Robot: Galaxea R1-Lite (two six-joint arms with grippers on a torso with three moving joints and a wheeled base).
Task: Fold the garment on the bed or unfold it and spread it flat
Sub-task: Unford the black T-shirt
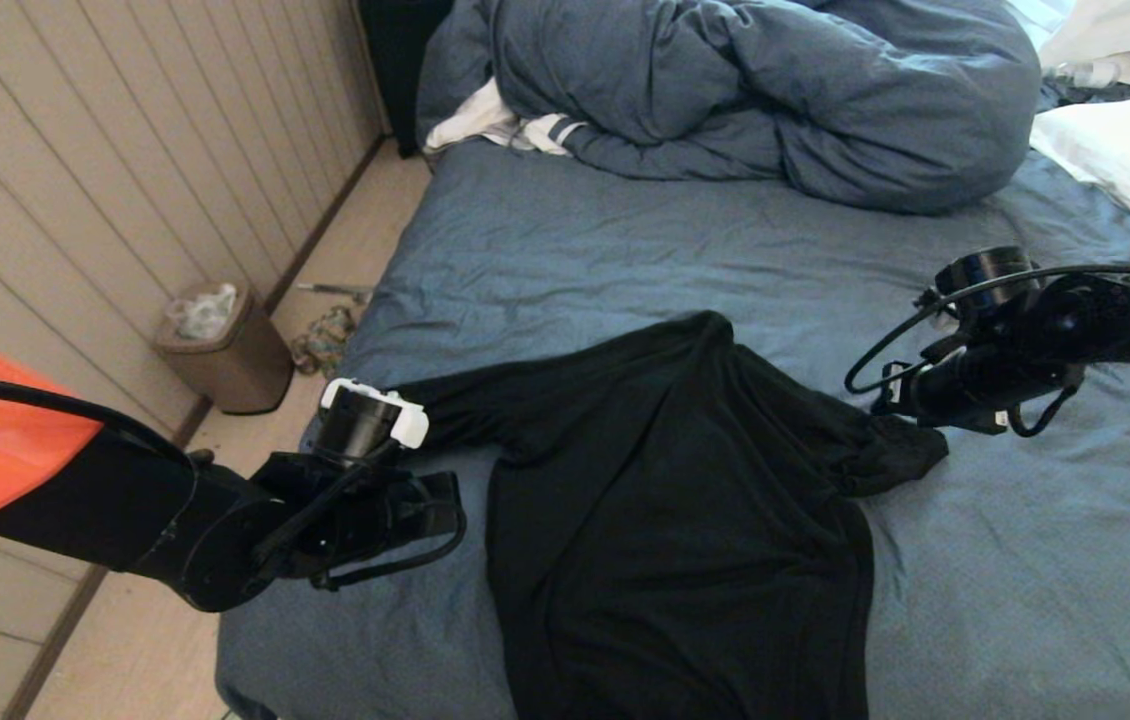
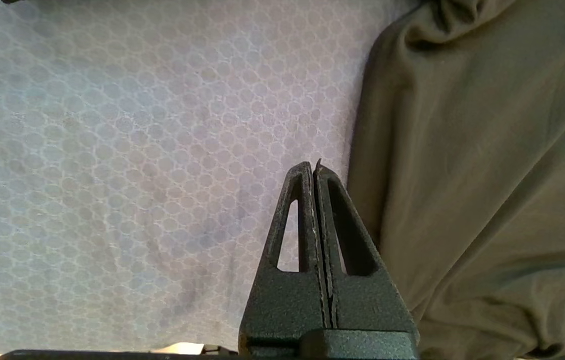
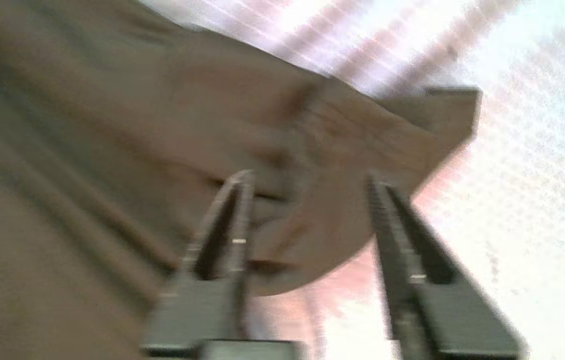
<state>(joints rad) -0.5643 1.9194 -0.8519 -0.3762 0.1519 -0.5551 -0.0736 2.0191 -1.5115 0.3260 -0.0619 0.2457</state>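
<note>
Black and soft, the garment [image 1: 675,500] lies rumpled on the bed [image 1: 575,230]. Beside its edge, the left gripper [image 2: 315,167] is closed tight and holds nothing. Half open, the right gripper [image 3: 307,182] hangs over a bunched sleeve. Next it likely needs to pinch that sleeve and pull it flat.

Black garment [image 1: 675,520], plain side up, rumpled on the slate-blue bed [image 1: 545,240]; sleeves splayed outward

Your left gripper [image 2: 314,167]: low at left, fingers pressed together. Your right gripper [image 3: 307,180]: extended at right, fingers parted.
</note>
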